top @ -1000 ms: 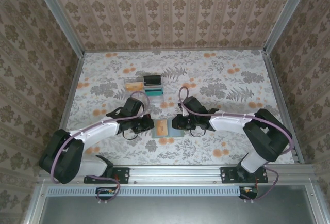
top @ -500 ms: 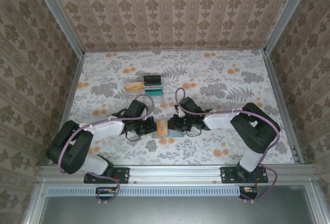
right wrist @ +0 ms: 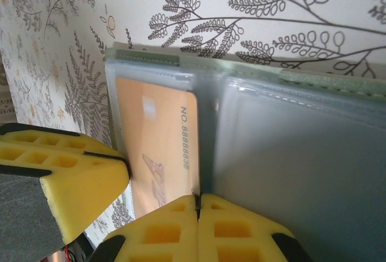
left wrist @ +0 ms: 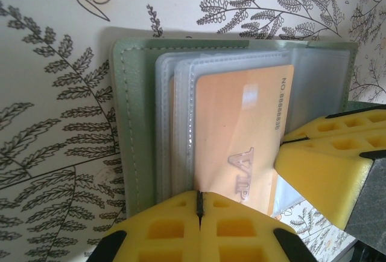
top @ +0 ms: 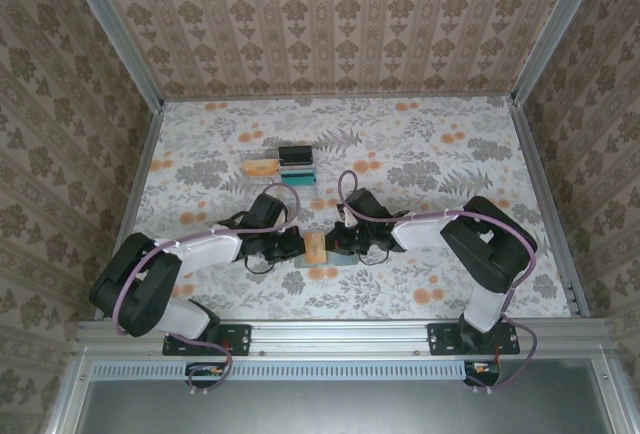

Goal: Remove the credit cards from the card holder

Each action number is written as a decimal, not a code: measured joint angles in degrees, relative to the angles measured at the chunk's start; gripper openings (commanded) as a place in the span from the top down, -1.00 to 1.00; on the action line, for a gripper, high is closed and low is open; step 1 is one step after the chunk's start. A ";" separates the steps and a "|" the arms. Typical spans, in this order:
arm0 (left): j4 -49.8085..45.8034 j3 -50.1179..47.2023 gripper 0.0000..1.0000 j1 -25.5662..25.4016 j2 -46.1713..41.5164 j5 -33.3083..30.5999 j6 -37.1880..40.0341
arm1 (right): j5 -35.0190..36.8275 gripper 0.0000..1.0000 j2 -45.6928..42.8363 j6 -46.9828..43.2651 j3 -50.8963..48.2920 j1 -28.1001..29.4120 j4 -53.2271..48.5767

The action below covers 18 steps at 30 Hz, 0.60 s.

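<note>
top view: the card holder [top: 322, 258] lies open on the flowered table [top: 430, 144] in the lower centre of the frame, between the two arms. the left gripper [top: 293, 245] meets it from the left and the right gripper [top: 336, 242] from the right, both touching it. an orange credit card [top: 314, 246] shows on top. in the upper centre, a loose orange card [top: 260, 167] lies just beside a dark and teal stack [top: 297, 166] too small to read.

left wrist view: at the bottom centre the left gripper [left wrist: 198, 197] is clenched on the near edge of the credit card [left wrist: 241, 129]. i cannot tell if the clear sleeve is pinched along with it.

right wrist view: at the bottom centre the right gripper [right wrist: 197, 200] is clenched on the card holder's clear inner leaf [right wrist: 289, 153], right beside the card's edge.

to do this well, the right side should pin the holder flat while the left draws the card straight along the sleeve, without twisting. if the sleeve is caught too, the holder will likely drag along.

count: one holder and two cards plainly seen, one in and one out. an orange sliver behind the next sleeve in the left wrist view may be a third.
</note>
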 measured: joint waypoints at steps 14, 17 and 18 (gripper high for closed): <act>-0.57 -0.15 1.00 1.46 -0.02 0.09 0.04 | 0.26 1.00 -6.36 -0.96 -6.05 -3.98 -0.96; -0.83 -0.15 1.00 1.55 -0.35 0.04 0.04 | 0.35 1.00 -8.61 -1.42 -7.32 -4.81 -1.51; -1.18 -0.15 1.00 1.55 -0.66 -0.07 0.02 | 0.39 1.00 -9.62 -1.57 -7.69 -5.09 -1.90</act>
